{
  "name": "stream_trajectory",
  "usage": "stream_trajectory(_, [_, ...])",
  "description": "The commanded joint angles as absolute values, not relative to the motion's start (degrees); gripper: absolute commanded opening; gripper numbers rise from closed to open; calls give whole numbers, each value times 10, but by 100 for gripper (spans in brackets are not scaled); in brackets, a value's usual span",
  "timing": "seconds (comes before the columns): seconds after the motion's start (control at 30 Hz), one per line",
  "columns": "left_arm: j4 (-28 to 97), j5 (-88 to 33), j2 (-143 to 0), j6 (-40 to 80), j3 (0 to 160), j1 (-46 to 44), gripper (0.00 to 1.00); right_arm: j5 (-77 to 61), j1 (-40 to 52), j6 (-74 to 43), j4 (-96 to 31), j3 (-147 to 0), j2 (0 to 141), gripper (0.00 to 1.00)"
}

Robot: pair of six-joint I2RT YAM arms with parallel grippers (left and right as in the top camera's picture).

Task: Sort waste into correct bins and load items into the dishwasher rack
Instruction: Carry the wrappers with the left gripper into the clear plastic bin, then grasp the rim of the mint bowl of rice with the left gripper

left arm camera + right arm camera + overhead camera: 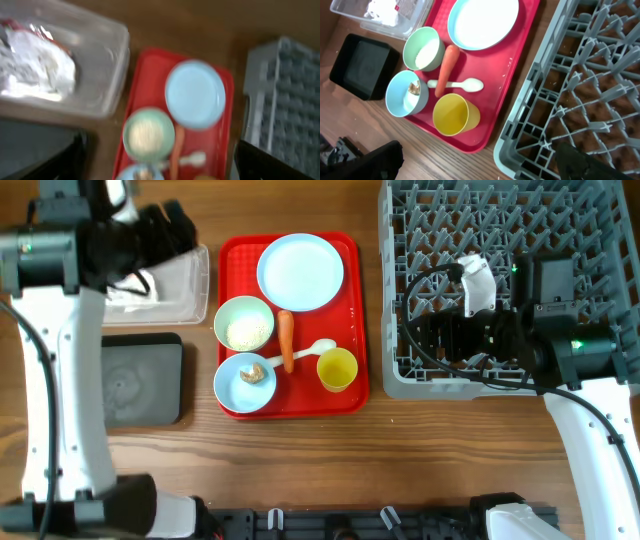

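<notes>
On the red serving tray (352,310) lie the light blue plate (300,272), a pale green bowl (244,323) of white grains, the carrot (287,340), the white spoon (312,348), a blue bowl (246,380) with a brown scrap, and the yellow cup (337,369). Crumpled white paper with a red wrapper piece (35,65) sits in the clear tub (195,290). My left gripper (168,232) hovers open over that tub, empty. My right gripper (425,340) stands open and empty above the front left corner of the grey rack (560,220).
The black tray (140,380) lies in front of the clear tub, left of the red tray. A black rail runs along the table's front edge. The left wrist view is blurred.
</notes>
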State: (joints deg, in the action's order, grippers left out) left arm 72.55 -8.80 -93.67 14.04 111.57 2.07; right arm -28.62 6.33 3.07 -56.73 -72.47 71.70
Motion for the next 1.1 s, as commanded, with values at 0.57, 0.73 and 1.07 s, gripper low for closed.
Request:
stream_trajectory(0.57, [366, -14, -975, 165, 624, -159, 54, -283, 65, 28, -562, -722, 722, 100])
stream_trajectory(0.73, [301, -14, -975, 151, 589, -159, 51, -283, 65, 28, -562, -722, 722, 100])
stream_trajectory(1.07, [282, -14, -1020, 137, 589, -159, 47, -283, 65, 24, -562, -722, 722, 100])
